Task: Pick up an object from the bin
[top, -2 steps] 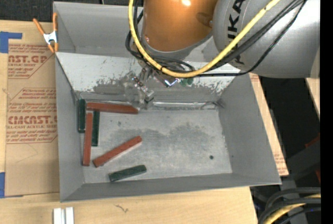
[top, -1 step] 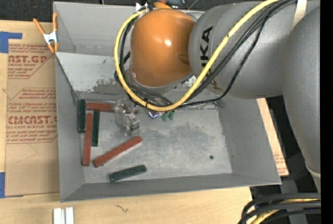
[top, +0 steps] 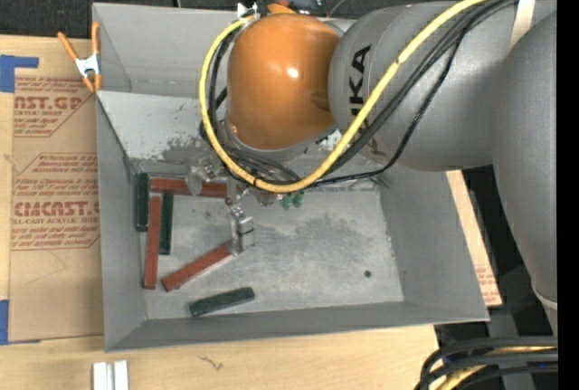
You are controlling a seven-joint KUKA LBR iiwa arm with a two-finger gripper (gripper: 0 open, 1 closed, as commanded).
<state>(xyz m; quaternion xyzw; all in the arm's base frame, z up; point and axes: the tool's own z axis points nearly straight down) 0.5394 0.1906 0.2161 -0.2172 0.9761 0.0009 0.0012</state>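
Jaws: gap unreadable from this angle, and I can't make out anything held in them. The gripper (top: 241,239) sits low in the bin (top: 298,321), tip just above the floor.

Left to right from the jaws:
- Well left: upright dark green bar (top: 140,201), with a red-brown bar (top: 151,243) and a second green one beside it. They're packed together, so a poor pick.
- Up-left: flat red-brown bar (top: 172,186), near the wrist cabling.
- Just below-left: slanted red-brown bar (top: 194,269), its upper end right at the tip. My read is that this is the target.
- Below: lone dark green bar (top: 222,300), apart from the rest.

Doing it well, as I judge it: shift slightly down-left so the jaws straddle the slanted bar's narrow width, inboard of its end, then close square across it. A grab at the very end would likely pivot it out.

Pose: the arm comes in from the right, and the orange cover (top: 276,80) sits above the jaws with the wrist pointing nearly straight down.
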